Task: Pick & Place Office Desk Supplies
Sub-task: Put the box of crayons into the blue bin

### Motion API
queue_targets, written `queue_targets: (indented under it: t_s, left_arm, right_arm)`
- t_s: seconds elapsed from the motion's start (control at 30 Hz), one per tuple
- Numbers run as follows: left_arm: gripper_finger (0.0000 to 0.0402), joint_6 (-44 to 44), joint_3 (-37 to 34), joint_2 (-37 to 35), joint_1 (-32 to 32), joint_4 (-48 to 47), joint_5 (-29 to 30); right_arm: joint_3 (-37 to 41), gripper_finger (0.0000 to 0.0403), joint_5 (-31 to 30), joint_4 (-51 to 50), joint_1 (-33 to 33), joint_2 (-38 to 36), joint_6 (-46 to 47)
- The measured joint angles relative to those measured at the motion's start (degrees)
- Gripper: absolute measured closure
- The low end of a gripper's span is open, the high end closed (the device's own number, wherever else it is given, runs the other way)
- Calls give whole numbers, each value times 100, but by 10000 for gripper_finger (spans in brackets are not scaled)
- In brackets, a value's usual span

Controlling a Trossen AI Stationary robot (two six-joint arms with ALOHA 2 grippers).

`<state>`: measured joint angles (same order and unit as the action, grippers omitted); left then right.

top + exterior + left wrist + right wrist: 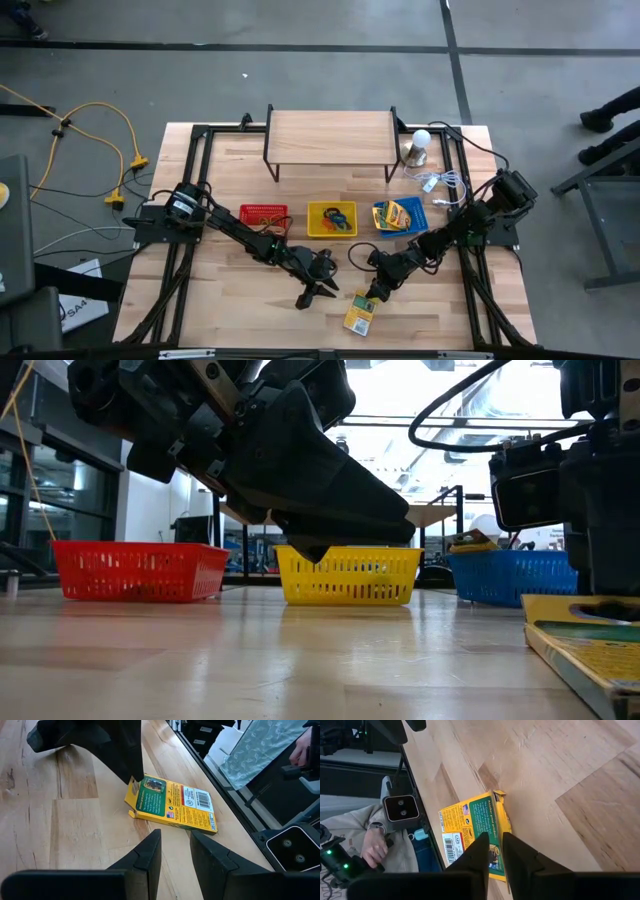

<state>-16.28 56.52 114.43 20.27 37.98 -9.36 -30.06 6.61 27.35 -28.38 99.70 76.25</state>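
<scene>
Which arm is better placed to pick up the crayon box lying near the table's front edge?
The right. Its hand is directly over the crayon box, fingers narrowly apart above the box's end. The left hand sits off to one side over bare table, merely pointing toward it.

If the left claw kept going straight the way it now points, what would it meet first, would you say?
Most likely the crayon box lying flat on the table, directly ahead of the left claw; the right claw stands at the box's far end. Depth is uncertain.
</scene>
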Motion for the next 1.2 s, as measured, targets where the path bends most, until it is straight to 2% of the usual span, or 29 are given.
queue_targets:
  t_s: [0.3,0.5,1.2]
  left_arm:
    - [302,-2,-1,0,0,0,-1]
    - [302,-1,-1,0,0,-2,-1]
    - [302,-5,-1,0,0,-183,-14]
  right_arm:
    - [0,395,-17,0,0,0,0]
    - [0,400,-79,0,0,-2,13]
    - [11,400,-1208,-22,0,-4,1236]
